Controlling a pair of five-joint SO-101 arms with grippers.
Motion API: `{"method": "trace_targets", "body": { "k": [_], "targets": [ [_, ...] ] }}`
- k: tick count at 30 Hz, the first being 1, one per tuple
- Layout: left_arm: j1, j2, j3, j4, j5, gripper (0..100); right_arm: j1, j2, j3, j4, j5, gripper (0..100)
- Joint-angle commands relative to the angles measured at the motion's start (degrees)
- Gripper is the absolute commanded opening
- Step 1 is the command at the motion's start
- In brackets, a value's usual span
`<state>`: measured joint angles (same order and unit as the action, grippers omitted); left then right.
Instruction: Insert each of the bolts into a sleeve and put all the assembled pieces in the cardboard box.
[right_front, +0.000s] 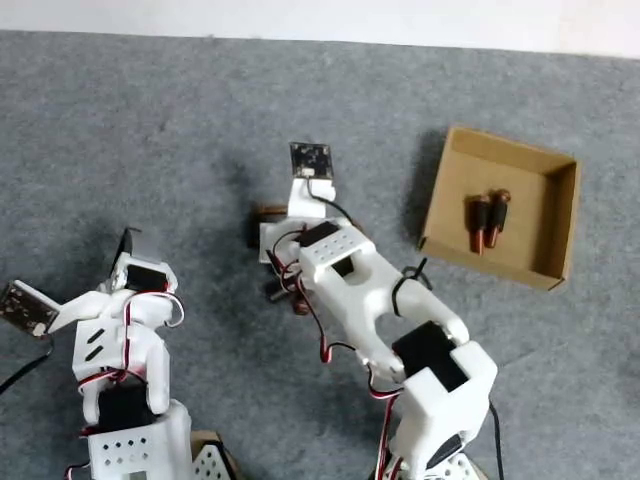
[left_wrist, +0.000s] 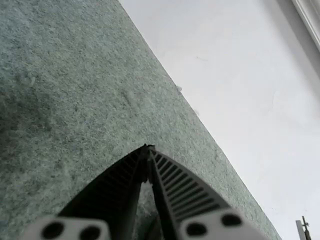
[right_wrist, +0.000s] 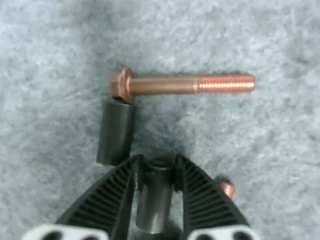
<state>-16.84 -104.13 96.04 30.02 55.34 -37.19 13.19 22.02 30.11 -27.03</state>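
The right arm's jaws are grasping a short dark cylindrical sleeve (right_wrist: 156, 200), clenching it from both sides just above the grey felt-covered tabletop (right_front: 150, 130). Just beyond the tips, a second dark sleeve (right_wrist: 116, 132) is lying on the felt. Its far end is sitting right up against the flanged head of a long copper-coloured bolt (right_wrist: 182, 85), which is lying crosswise with its threaded end pointing away from that sleeve. The rounded copper end of another bolt (right_wrist: 226, 189) is peeking out beside one jaw. In the high view, the white right arm (right_front: 370, 290) is stretching over the middle of the tabletop, and the open brown cardboard box (right_front: 527, 225) is sitting well apart to its side. Two bolts already fitted in black sleeves (right_front: 480, 222) are lying side by side inside it. The left arm's jaws are pressing fully shut, tip against tip, hanging over the felt well away from the tabletop's far edge, where a white surface (left_wrist: 240, 75) is showing beyond.
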Motion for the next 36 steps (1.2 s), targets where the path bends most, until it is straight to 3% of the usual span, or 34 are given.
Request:
{"method": "trace_targets", "body": {
  "k": [1,7,20,29,36],
  "targets": [
    [-0.4,-0.5,1.2,0.0,-0.4,1,0.3,-0.4,-1.7,-0.5,-0.2,5.6],
    [-0.4,-0.5,1.2,0.0,-0.4,1,-1.1,-0.4,-2.2,9.2,-0.1,7.0],
    [-0.4,-0.5,1.2,0.0,-0.4,1,-6.6,-0.7,-2.2,12.0,6.9,7.0],
    [-0.5,-0.5,1.2,-0.1,-0.4,1,-6.7,-0.5,-8.0,21.3,10.5,7.0],
    [-0.6,-0.5,1.2,-0.2,-0.4,1,-6.7,-0.4,-8.0,22.4,14.8,7.8]
  ]
}}
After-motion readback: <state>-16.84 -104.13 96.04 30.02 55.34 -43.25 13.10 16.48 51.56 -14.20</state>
